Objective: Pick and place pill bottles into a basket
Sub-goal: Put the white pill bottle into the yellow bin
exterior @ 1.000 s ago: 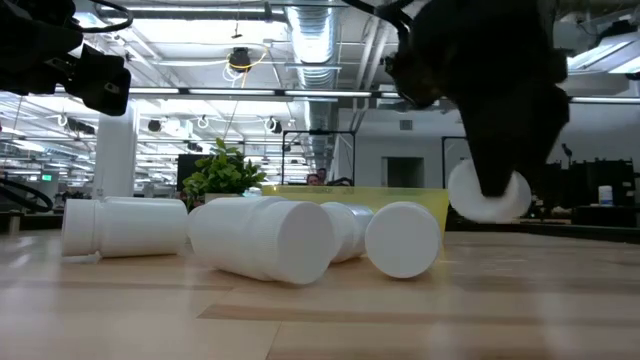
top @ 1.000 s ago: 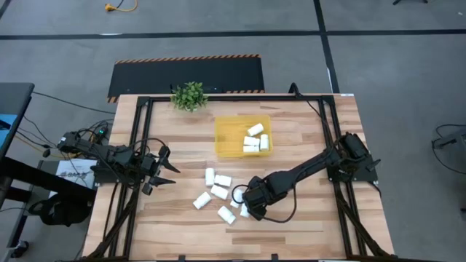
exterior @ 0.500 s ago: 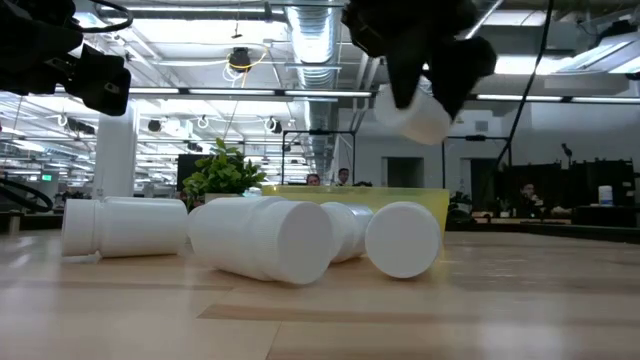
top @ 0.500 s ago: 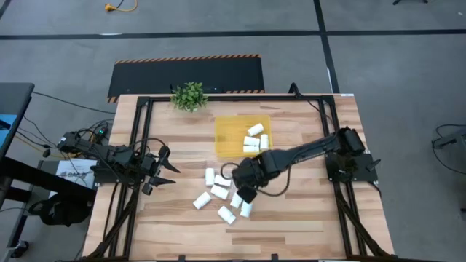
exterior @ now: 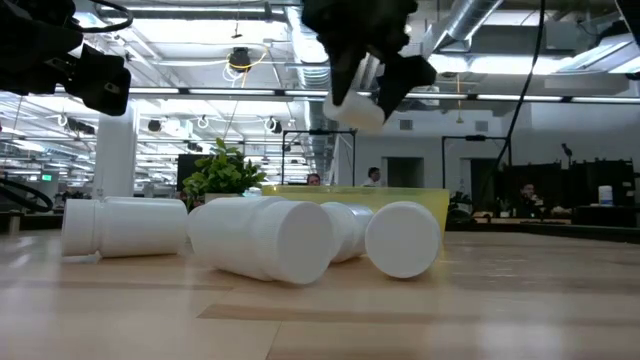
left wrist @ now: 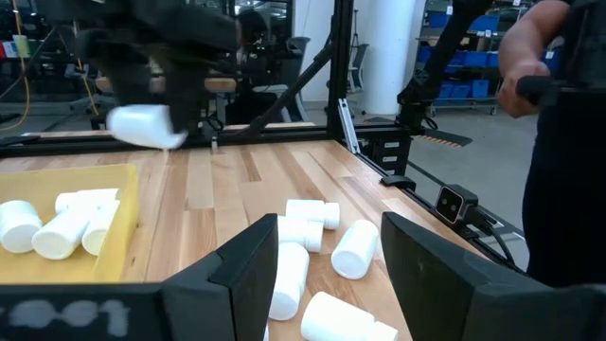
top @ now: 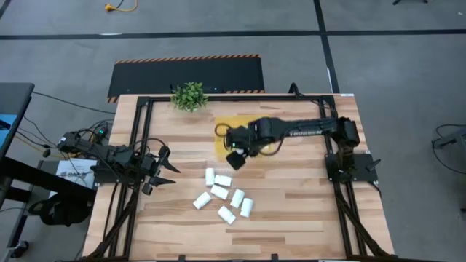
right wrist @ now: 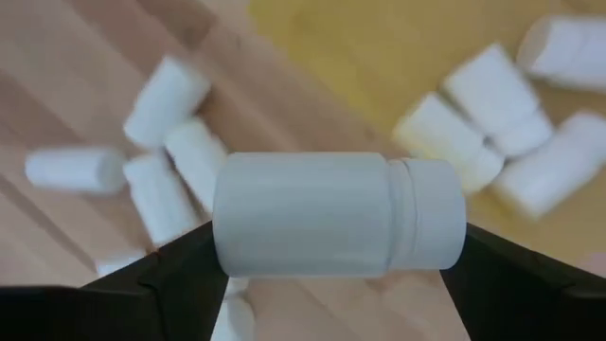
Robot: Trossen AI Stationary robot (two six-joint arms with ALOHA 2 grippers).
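My right gripper (top: pixel 235 157) hangs over the near left part of the yellow basket (top: pixel 223 140), shut on one white pill bottle (right wrist: pixel 336 216). That bottle also shows in the low view as a pill bottle (exterior: pixel 358 106) high above the table. Several pill bottles (right wrist: pixel 502 95) lie on their sides inside the basket. Several more pill bottles (top: pixel 222 193) lie on their sides on the wood nearer the table's near edge. My left gripper (top: pixel 166 169) waits at the table's left edge, open, with nothing between its fingers. My right gripper pinches the bottle lengthwise between its two fingers, one on the base (right wrist: pixel 220 223) and one on the cap's top (right wrist: pixel 460 223). The fingers come steeply from above. The bottle lies across the gap, slightly tilted, lifted clear above the basket.
A small green plant (top: pixel 189 94) stands at the far edge, left of the basket. Black frame rails (top: pixel 138 138) run along the table's sides. A person (left wrist: pixel 559 114) stands beyond the table in the left wrist view. Bare wood lies right of the loose bottles.
My right gripper has risen with the bottle from the right side of the loose pile and gone toward the far edge and a little left, until it is over the basket. Its wrist has rolled, so the bottle has turned. The other bottles have stayed put.
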